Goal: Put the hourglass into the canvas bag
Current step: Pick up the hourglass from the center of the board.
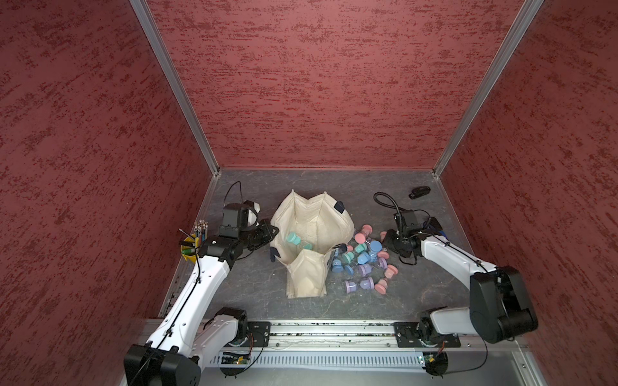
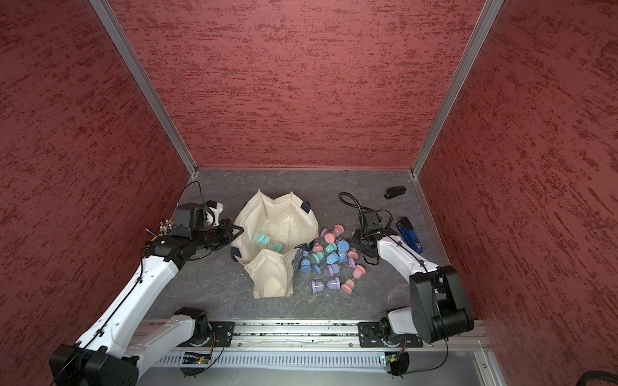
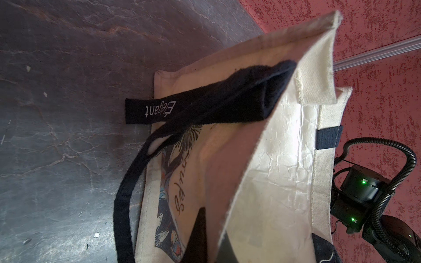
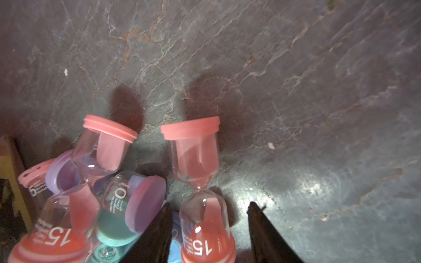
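Hourglass [image 4: 197, 159] btw spread R jaws, others [image 4: 134, 200] crowd alongside; L jaws pinch canvas bag [image 1: 314, 214].

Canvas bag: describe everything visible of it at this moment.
The canvas bag is a large, soft, cream tote with dark navy strap tabs, a dark handle and a black label reading Elegant. One outer face carries a print. It sits slumped on the grey table, mouth open upward, with a front panel lying flat toward the robot. The left hand pinches its rim. A teal hourglass lies inside, and loose hourglasses lie beside it.
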`<control>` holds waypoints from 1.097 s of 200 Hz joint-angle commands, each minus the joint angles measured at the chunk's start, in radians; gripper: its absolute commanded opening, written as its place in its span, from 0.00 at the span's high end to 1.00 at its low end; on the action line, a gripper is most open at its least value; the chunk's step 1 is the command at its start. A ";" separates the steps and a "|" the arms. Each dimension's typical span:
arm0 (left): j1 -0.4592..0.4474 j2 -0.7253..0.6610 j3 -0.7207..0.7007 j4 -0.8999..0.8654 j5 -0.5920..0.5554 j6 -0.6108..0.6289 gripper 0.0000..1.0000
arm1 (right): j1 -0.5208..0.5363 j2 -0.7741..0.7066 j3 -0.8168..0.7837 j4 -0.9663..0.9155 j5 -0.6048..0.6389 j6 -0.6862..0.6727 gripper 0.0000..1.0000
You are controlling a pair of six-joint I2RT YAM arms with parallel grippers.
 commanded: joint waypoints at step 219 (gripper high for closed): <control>0.002 -0.012 -0.010 0.024 0.017 0.015 0.92 | -0.004 0.090 -0.014 0.061 0.061 0.016 0.90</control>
